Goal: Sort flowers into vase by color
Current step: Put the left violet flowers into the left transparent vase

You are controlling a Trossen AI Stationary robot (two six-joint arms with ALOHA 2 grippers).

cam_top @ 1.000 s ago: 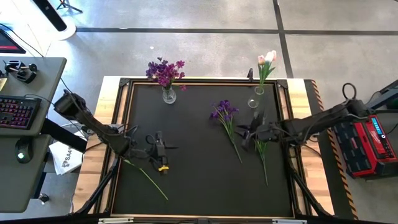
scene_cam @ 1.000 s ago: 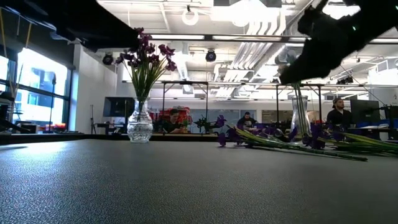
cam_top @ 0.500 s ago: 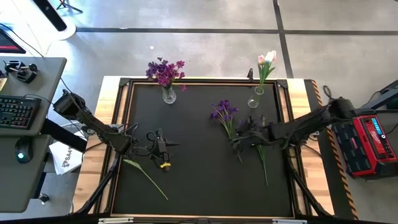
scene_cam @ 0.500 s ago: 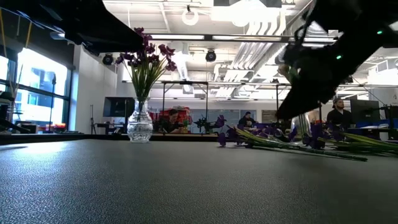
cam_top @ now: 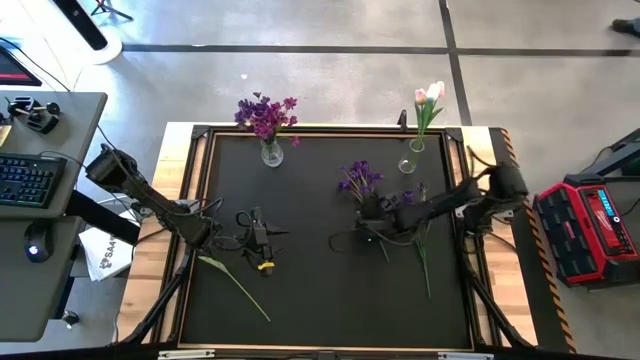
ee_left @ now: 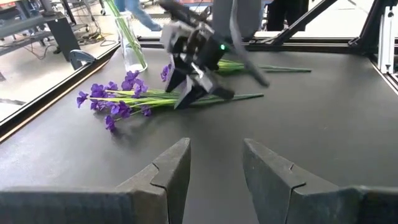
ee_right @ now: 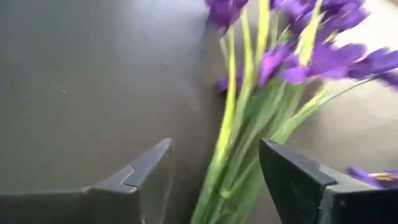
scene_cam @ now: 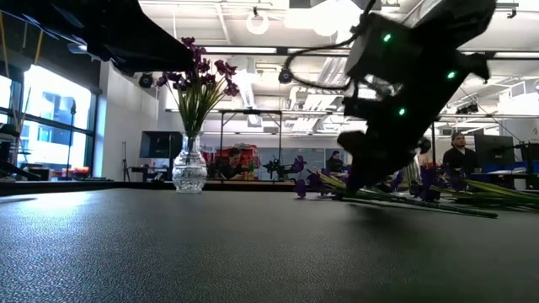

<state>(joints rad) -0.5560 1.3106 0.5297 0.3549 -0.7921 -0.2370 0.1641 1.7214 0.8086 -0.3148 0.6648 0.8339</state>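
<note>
Your right gripper (cam_top: 366, 222) has swung over the loose purple flowers (cam_top: 362, 182), jaws now wide, stems between them: pickup imminent. Left gripper (cam_top: 262, 237) waits half-open, empty.

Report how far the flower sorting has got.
Done: purple flowers stand in the left vase, pink and white tulips in the right vase.

In hand: the right gripper, open, is over the loose purple bunch on the mat, stems between its fingers, not gripped.

Left: that bunch, a stem beside it and another stem near the left gripper, which holds nothing.
</note>
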